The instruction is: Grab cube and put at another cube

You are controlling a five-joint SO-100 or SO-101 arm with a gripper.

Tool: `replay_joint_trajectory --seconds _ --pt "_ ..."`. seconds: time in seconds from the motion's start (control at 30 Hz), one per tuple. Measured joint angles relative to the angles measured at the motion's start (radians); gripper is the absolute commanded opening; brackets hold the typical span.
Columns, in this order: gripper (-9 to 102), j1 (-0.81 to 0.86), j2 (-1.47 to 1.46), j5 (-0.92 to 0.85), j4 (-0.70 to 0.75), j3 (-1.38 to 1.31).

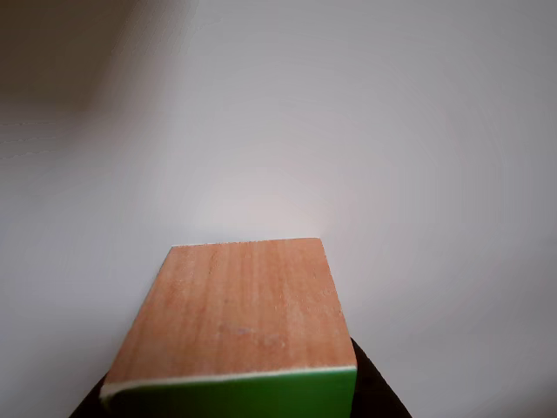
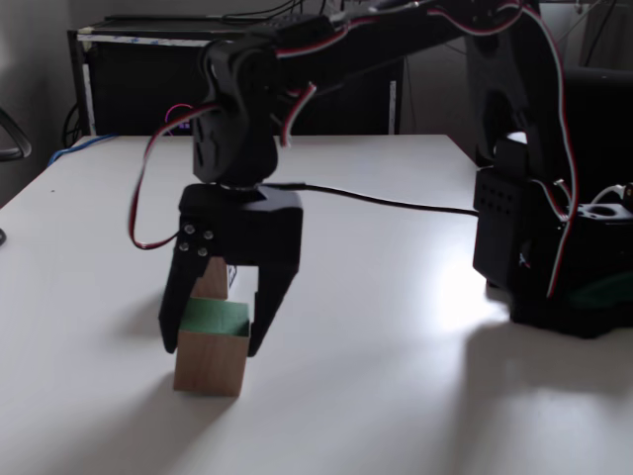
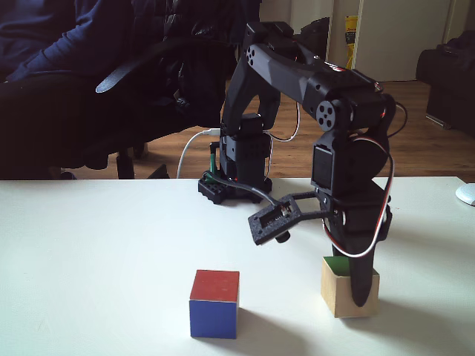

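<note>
1. Grasping looks to be the step in hand: the gripper (image 2: 216,346) stands over the cube (image 2: 211,350) with one finger (image 2: 181,302) on each side, jaws part-open and straddling it; the pads already press the wood.
2. Cube sits on the white table (image 2: 396,327), green face up; another cube (image 3: 214,303) stands apart to its left in a fixed view, showing a red top and a blue side.
3. Next move, I judge, calls for lifting straight up, then carrying across to the other cube.
4. Cube is light-brown, with straight grain and a thin white edge to the glossy green face (image 1: 252,394); the fingers are matte black plastic; the table is smooth and faintly reflective.
</note>
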Motion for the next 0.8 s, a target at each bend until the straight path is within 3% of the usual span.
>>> replay_joint_trajectory --seconds 0.23,0.5,0.8 --pt "16 0.002 0.044 -0.011 -0.003 0.011" --pt "16 0.046 0.351 -0.029 0.025 0.087" --pt "16 0.232 0.537 -0.126 0.046 0.152"
